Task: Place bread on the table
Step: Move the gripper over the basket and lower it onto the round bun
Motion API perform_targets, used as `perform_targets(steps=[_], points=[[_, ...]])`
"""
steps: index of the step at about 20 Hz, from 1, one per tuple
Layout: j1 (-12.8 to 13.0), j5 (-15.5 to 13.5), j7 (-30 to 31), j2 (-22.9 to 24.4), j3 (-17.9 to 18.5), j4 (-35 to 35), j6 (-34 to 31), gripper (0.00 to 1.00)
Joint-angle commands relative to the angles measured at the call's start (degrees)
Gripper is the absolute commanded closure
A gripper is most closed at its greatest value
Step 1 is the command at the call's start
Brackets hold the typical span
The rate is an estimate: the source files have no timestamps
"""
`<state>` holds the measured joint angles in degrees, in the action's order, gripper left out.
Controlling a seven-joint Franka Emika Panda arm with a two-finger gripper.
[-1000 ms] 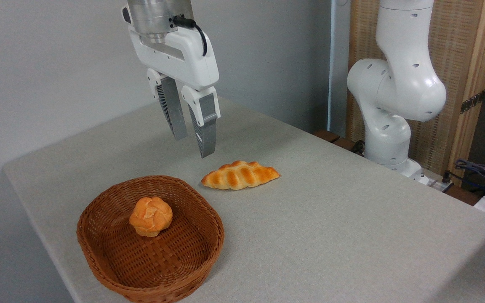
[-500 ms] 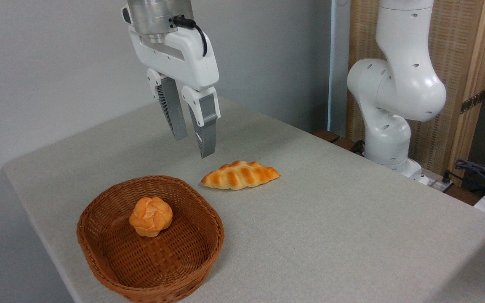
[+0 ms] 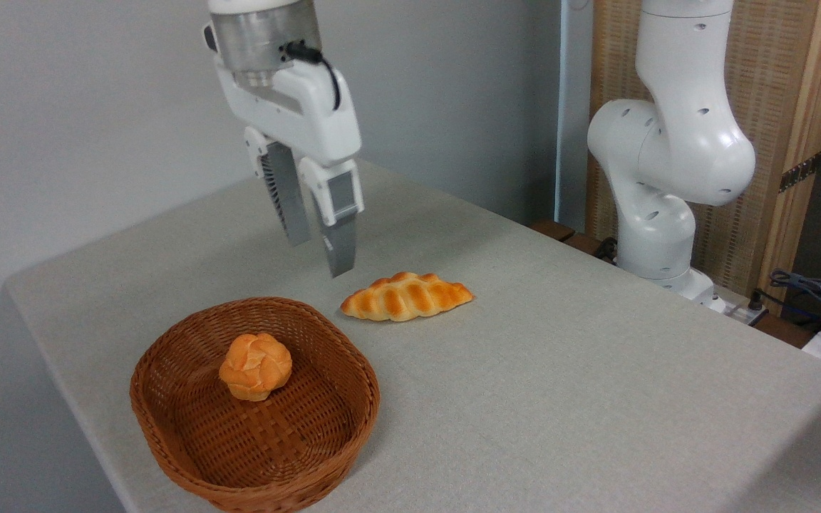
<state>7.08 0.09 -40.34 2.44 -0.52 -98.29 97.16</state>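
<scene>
Hung above the tabletop (image 3: 560, 385) toward its far left part: the gripper (image 3: 319, 258), pointing down, jaws fully open, nothing held between the fingers (image 3: 295, 206). Touched neither the surface nor any object.

Lay well apart from the gripper, nearer and to the left: the bread (image 3: 256, 366), a small round orange-golden bun with a knotted top, resting on the floor of the basket (image 3: 168, 420), toward its far side, clear of the wall. Sat below the level of the fingertips, with the far rim of the basket between the two.

Rested flat on the tabletop just right of the fingertips and lower: the braided loaf (image 3: 406, 296), long with pointed ends, near the basket's far right rim but not touching it.

Stood close to the near left edge of the tabletop: the basket, a brown woven oval. Ran from the rounded far left corner down past the basket: that edge. Stayed bare: a wide stretch of tabletop to the right and near right of the basket and loaf, up to the arm's base (image 3: 667, 178) at the far right.

Counted: one gripper, one bun, one braided loaf, one basket.
</scene>
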Motion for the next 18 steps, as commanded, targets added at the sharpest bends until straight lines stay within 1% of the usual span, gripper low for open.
perform_targets(steps=[1,3,5,7,9,13,18], points=[[0.0,-2.2,0.3,0.4,-1.9,-6.5,9.5,0.0],[0.0,-6.1,0.3,0.1,-1.9,-8.7,14.3,0.0],[0.0,-8.3,0.3,-1.6,-2.0,-9.7,18.4,0.0],[0.0,-9.8,0.3,-3.5,-2.2,-9.7,20.9,0.0],[0.0,-9.9,0.3,-4.8,-2.8,-9.7,22.0,0.0],[-0.1,-9.8,0.3,-6.2,-2.8,-9.7,25.0,0.0],[-0.1,-9.8,0.5,-6.4,-2.9,-9.7,24.9,0.0]])
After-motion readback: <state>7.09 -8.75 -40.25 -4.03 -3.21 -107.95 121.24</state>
